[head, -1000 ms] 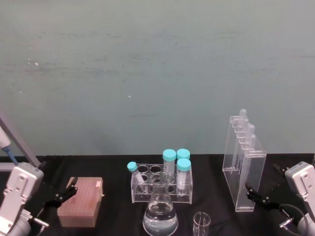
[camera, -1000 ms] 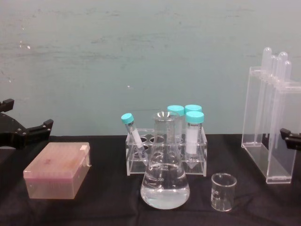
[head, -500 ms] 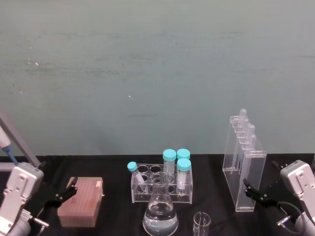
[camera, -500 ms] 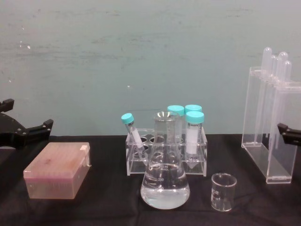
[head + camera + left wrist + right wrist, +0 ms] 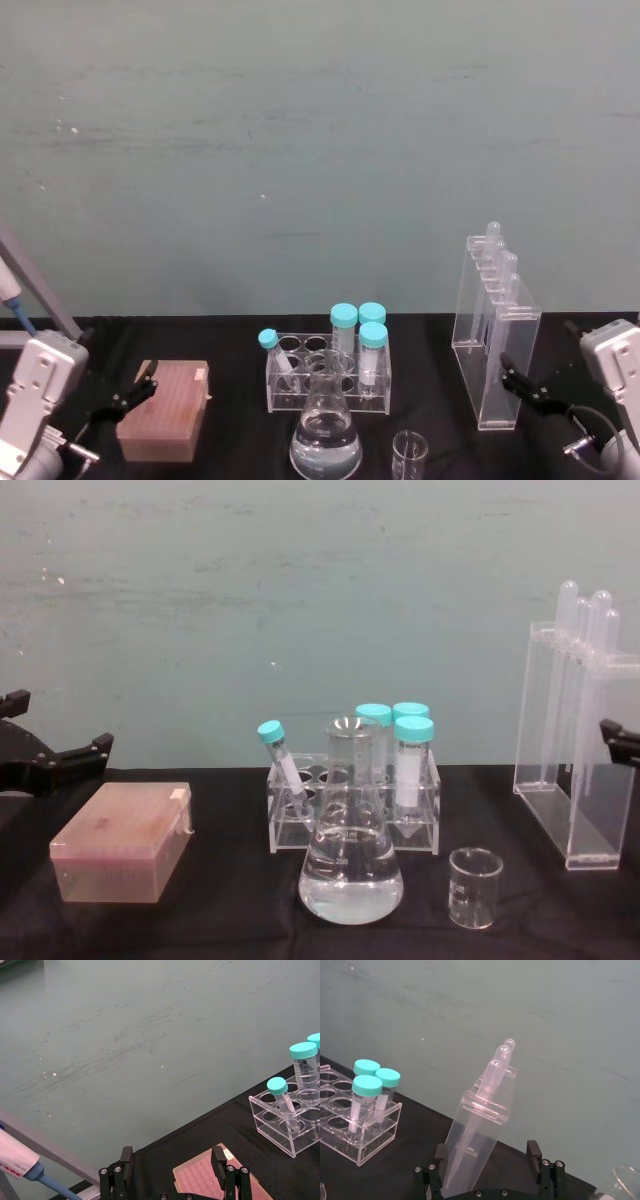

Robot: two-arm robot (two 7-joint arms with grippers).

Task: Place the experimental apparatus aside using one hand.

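The clear acrylic stand [image 5: 495, 345] with long round-topped tubes stands upright at the right of the black table, also seen in the chest view [image 5: 570, 750] and the right wrist view [image 5: 477, 1125]. My right gripper [image 5: 540, 358] is open just right of the stand's front end, apart from it; one fingertip [image 5: 618, 738] shows beside the stand. In its wrist view the right gripper [image 5: 487, 1157] has the stand's base between its spread fingers. The conical flask [image 5: 350, 860] with clear liquid and the small beaker [image 5: 473, 885] stand at the front centre. My left gripper [image 5: 130, 392] is open and idle at the far left.
A clear rack [image 5: 355, 805] of teal-capped tubes stands behind the flask. A pink tip box [image 5: 125, 840] lies at the left, near the left gripper [image 5: 172, 1160]. A pipette [image 5: 12, 295] leans at the left edge. A green wall rises close behind the table.
My right gripper has risen slightly and drifted a little to the right beside the stand. The left arm and the labware have not moved.
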